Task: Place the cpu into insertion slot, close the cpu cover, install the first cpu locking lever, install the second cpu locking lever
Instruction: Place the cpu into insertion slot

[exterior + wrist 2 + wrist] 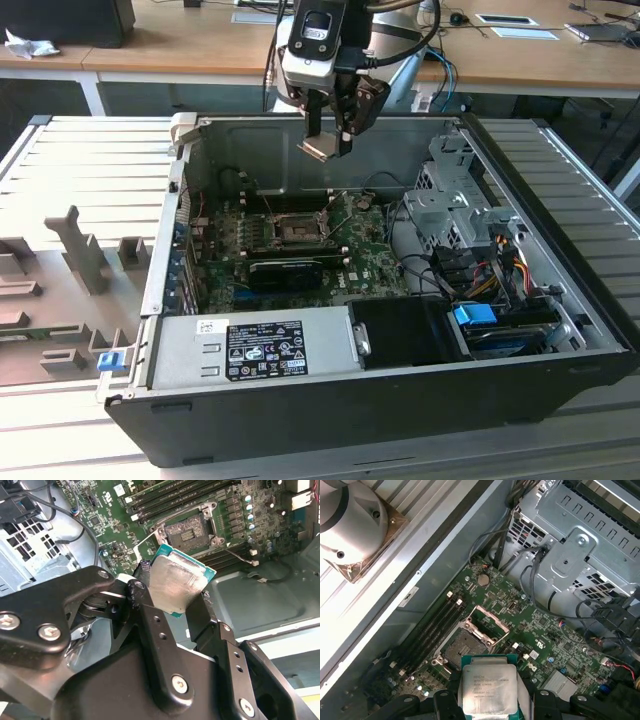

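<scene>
Claw fingers, black and two in number, were closed on opposite edges of the cpu, a small flat square chip with a silver-grey metal top and a green rim. It was held tilted in mid-air. In the exterior view the claw hung over the open black computer case, which sat on a slatted grey counter.

Well below the chip lay the insertion slot, a square dark socket with a silvery rim on the green circuit board. The cpu cover, a thin silvery frame plate, stood raised beside it.

The chip looked light, stiff and thin. Its smooth lid was probably slippery and its underside delicate, so an edge grip seemed the right hold.
</scene>
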